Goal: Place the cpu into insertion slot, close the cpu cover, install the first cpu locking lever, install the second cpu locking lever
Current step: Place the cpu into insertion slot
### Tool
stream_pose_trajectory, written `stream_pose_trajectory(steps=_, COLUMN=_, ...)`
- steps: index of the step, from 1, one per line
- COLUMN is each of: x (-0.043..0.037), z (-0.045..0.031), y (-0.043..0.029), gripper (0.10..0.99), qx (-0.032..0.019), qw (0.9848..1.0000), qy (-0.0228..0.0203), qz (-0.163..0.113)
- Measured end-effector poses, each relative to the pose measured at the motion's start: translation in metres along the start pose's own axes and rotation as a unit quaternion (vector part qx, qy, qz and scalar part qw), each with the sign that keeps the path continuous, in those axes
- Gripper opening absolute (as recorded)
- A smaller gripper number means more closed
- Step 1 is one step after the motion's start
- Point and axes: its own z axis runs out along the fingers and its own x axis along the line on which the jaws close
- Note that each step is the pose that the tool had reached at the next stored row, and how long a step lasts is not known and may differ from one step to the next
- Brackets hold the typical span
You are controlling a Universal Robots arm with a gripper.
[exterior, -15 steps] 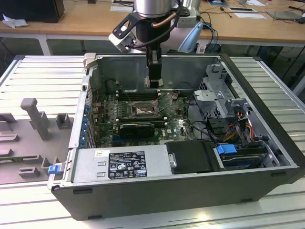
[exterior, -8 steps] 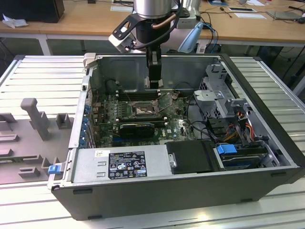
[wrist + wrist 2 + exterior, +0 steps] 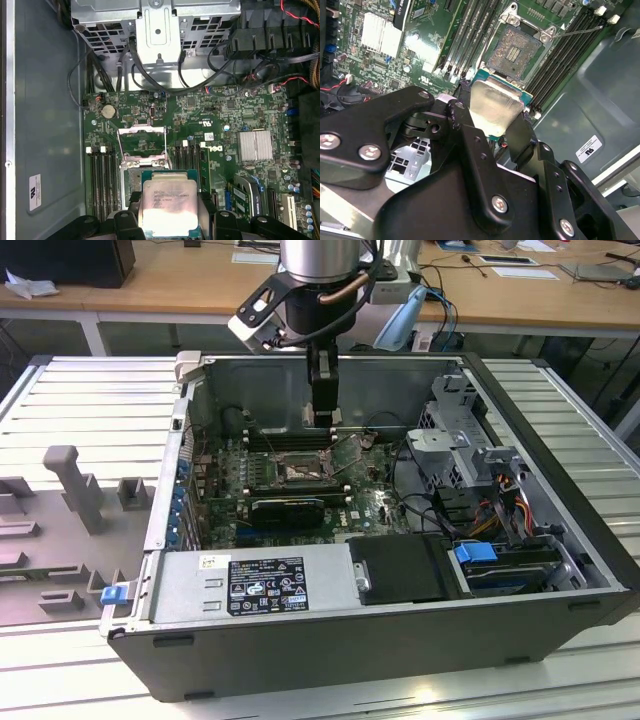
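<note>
While the tool [image 3: 322, 420] grips the cpu [image 3: 169, 207] by two edges, the open slot [image 3: 515, 47] sits below it — a little offset, it seems, not yet squarely underneath.

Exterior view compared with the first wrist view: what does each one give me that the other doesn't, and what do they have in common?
Exterior view: the whole open computer case on a ribbed metal table, the arm reaching down into it, and the labelled power supply along the near side.
First wrist view: the cpu clamped in the gripper, printed face showing, held above the board near the open cpu cover.
Shared: the green motherboard and its black memory slots.
</note>
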Motion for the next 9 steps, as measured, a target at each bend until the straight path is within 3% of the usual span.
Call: stream_pose_trajectory(steps=9, x=-0.0001, z=0.0036, y=-0.0003, gripper=0.525, qx=0.0, qw=1.0, qy=0.0001, qz=0.0)
